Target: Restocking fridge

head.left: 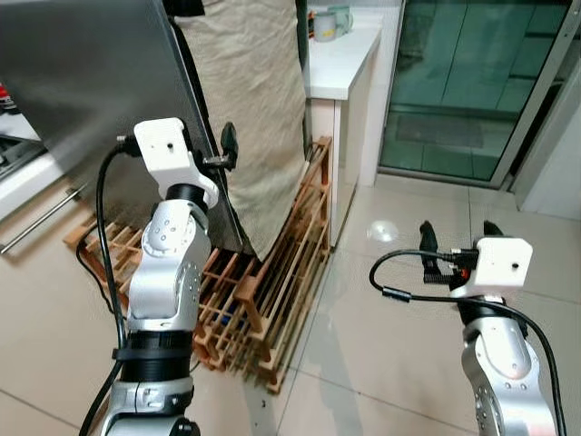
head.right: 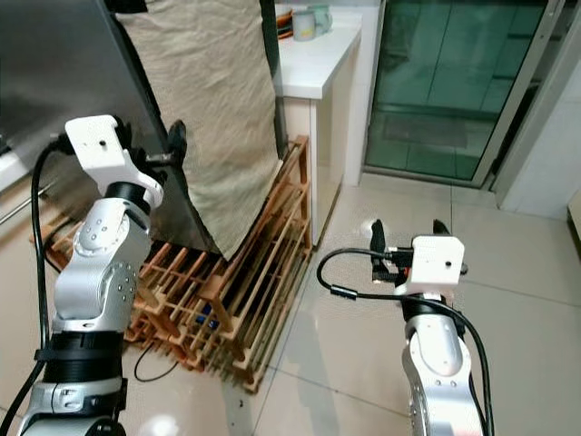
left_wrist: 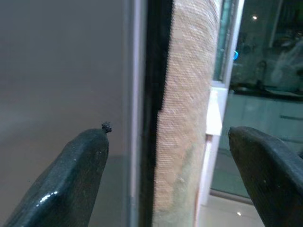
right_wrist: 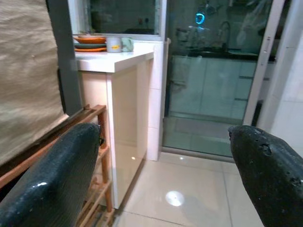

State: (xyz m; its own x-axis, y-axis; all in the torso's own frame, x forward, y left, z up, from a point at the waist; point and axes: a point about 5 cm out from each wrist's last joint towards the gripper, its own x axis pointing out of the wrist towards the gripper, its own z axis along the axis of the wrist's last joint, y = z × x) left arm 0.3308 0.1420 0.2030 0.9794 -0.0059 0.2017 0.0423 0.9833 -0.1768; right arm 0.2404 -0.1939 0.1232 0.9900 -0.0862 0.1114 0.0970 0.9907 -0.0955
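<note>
The left gripper (left_wrist: 165,156) is raised at the edge of the grey fridge door (head.left: 82,82), its fingers (left_wrist: 75,175) spread apart with the door's edge and a beige cloth (head.left: 254,109) hanging just beside it showing between them; no contact with the door can be made out. The right gripper (right_wrist: 165,165) hangs low over the tiled floor (head.left: 408,327), fingers apart and holding nothing, facing a white counter (head.left: 340,64) whose far corner carries mugs (head.left: 331,20) and plates (right_wrist: 90,42). A wooden rack (head.left: 272,291) stands on the floor against the cloth and the counter's side, near a glass door (head.left: 463,82).
</note>
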